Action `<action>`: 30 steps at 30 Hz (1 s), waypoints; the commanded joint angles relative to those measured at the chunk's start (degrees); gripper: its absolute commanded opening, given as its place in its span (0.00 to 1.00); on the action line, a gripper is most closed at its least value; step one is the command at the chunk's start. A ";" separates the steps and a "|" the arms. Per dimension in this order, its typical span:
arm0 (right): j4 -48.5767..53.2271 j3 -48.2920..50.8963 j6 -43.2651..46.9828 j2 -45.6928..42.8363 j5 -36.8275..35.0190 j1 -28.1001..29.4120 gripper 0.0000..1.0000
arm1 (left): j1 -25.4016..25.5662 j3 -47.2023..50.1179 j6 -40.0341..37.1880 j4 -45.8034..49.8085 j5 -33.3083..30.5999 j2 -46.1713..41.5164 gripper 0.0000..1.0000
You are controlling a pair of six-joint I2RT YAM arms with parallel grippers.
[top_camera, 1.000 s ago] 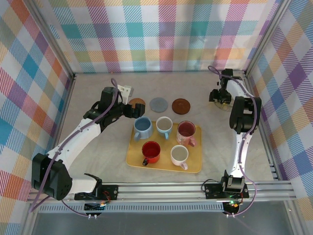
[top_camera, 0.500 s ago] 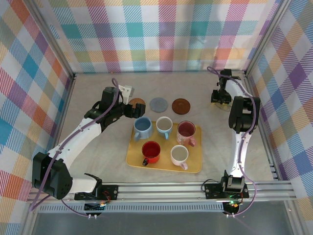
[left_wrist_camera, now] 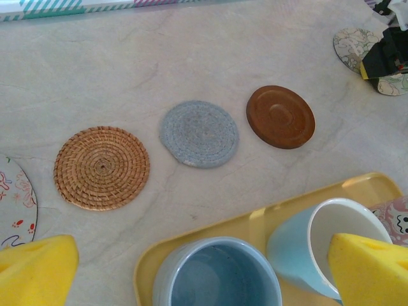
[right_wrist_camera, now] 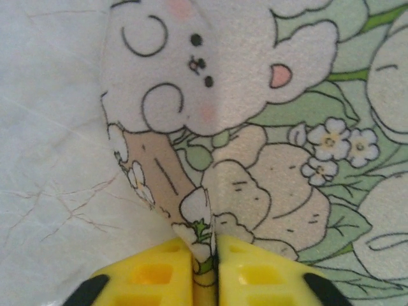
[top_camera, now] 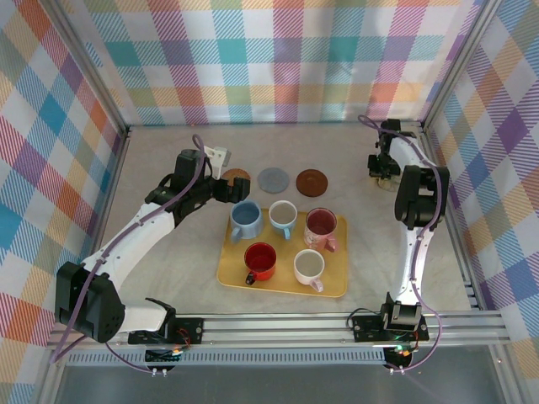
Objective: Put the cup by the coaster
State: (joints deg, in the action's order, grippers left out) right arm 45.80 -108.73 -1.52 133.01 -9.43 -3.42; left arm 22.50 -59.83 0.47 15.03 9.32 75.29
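Observation:
A blue cup [top_camera: 245, 219] stands in the back left corner of the yellow tray [top_camera: 337, 288]. My left gripper [top_camera: 224, 191] hovers open just behind it, its yellow fingertips [left_wrist_camera: 36, 271] wide on either side of the cup [left_wrist_camera: 213, 275]. On the table beyond the tray lie a woven coaster [left_wrist_camera: 101, 167], a grey coaster [left_wrist_camera: 199, 134] and a brown coaster [left_wrist_camera: 280, 116]. At the far right, my right gripper [top_camera: 383, 168] is low on the table. It [right_wrist_camera: 215, 255] is shut on the edge of a cartoon-printed coaster [right_wrist_camera: 268, 127].
The tray also holds a pale blue cup [top_camera: 283, 216], a pink cup [top_camera: 321, 225], a red cup [top_camera: 260, 260] and a white cup [top_camera: 309, 267]. Another printed coaster [left_wrist_camera: 16, 201] lies left of the woven one. Plaid walls enclose the table.
The right gripper's fingers have closed onto the printed coaster's edge. The left arm and the cups have not moved.

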 commanded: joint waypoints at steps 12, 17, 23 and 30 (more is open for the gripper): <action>3.84 3.89 2.49 -3.34 4.67 3.27 0.00 | 0.77 0.32 0.36 -0.27 -0.99 -0.40 1.00; 4.74 5.13 2.71 -4.55 5.21 4.88 0.00 | 0.79 0.60 0.41 -0.22 -0.90 -0.49 1.00; 3.27 8.80 1.20 -7.17 7.98 6.38 0.00 | 0.79 0.45 0.13 -0.26 -0.84 0.11 1.00; 1.50 12.88 -0.23 -8.74 11.50 7.46 0.00 | 0.79 -0.06 0.58 -0.75 -0.37 1.09 1.00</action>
State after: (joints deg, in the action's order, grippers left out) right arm 44.64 -98.02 -0.49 126.02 -3.88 2.66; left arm 22.50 -59.77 0.60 14.96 9.30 75.94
